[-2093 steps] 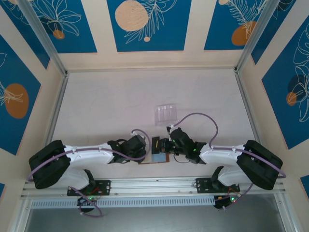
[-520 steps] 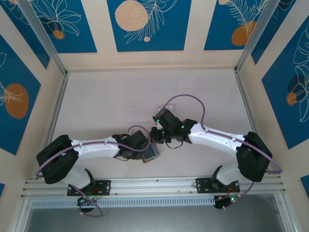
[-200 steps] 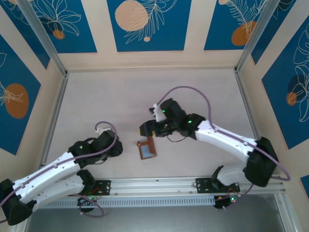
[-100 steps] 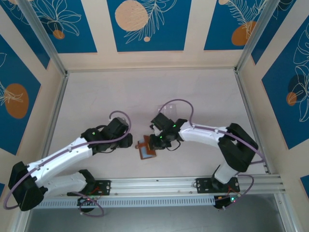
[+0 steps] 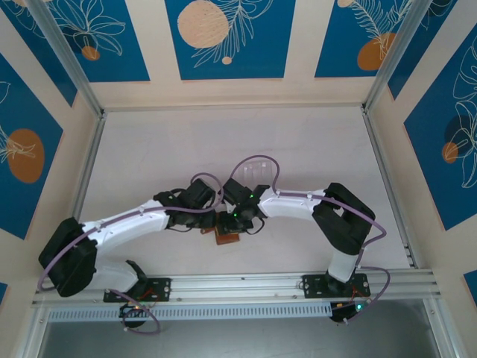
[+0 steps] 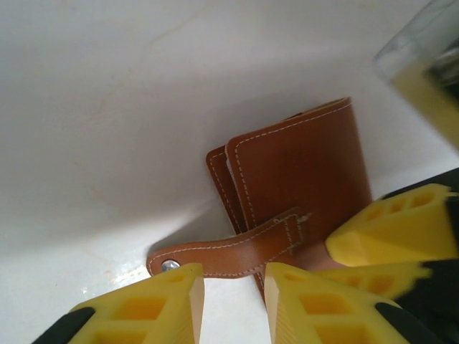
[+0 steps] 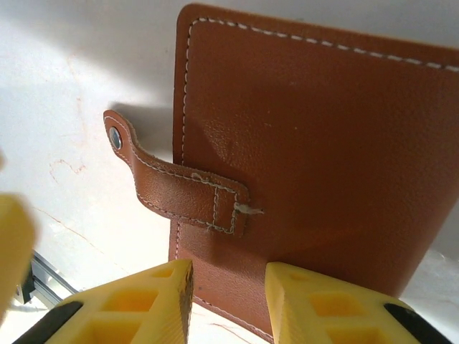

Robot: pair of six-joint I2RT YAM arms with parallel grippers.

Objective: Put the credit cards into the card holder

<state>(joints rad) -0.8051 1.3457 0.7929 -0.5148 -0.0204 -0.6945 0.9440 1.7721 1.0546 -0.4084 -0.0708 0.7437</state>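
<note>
- While both white-and-black robot arms bend inward, their wrists meet low over the pale, matte tabletop, a little toward its near edge.
- Lying flat there, between and partly under the two wrists, is the card holder, a small brown leather folding wallet. It is folded shut, with smooth tan covers and pale stitching along the edges.
- Its narrow leather snap tab is sewn to the upper cover and reaches past the wallet's edge onto the table, unfastened and loose.
- A small round metal snap sits at the tab's free end.
- Left gripper: yellow fingers slightly parted, nothing between them, poised just beside the tab's end.
- Right gripper: yellow fingers parted at the wallet's edge. I cannot tell whether they pinch the leather.
</note>
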